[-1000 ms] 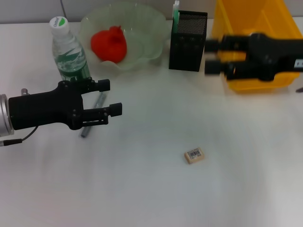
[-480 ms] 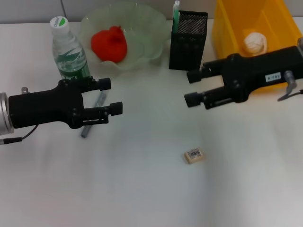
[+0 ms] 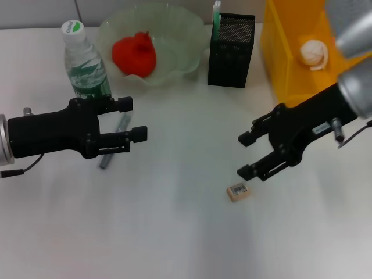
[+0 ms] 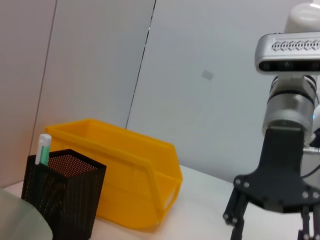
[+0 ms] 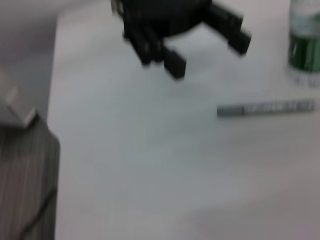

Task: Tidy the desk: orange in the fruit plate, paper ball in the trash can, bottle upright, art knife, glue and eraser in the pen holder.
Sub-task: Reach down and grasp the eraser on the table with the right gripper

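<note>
My right gripper point(image 3: 244, 156) is open and empty, just behind the small tan eraser point(image 3: 239, 190) on the white desk. My left gripper point(image 3: 132, 119) is open and empty, hovering over the grey art knife point(image 3: 105, 160), which also shows in the right wrist view point(image 5: 265, 107). The orange point(image 3: 135, 53) lies in the glass fruit plate point(image 3: 186, 35). The bottle point(image 3: 84, 64) stands upright. The paper ball point(image 3: 314, 53) lies in the yellow bin point(image 3: 279, 64). The green-capped glue point(image 3: 216, 14) stands in the black mesh pen holder point(image 3: 231, 49).
The plate, pen holder and yellow bin line the back edge of the desk. The left wrist view shows the pen holder point(image 4: 62, 200), the yellow bin point(image 4: 125, 175) and my right gripper point(image 4: 267, 225). The right wrist view shows my left gripper point(image 5: 207, 52).
My right gripper has moved down to just behind the eraser. The paper ball now shows in the bin. The left arm has barely moved.
</note>
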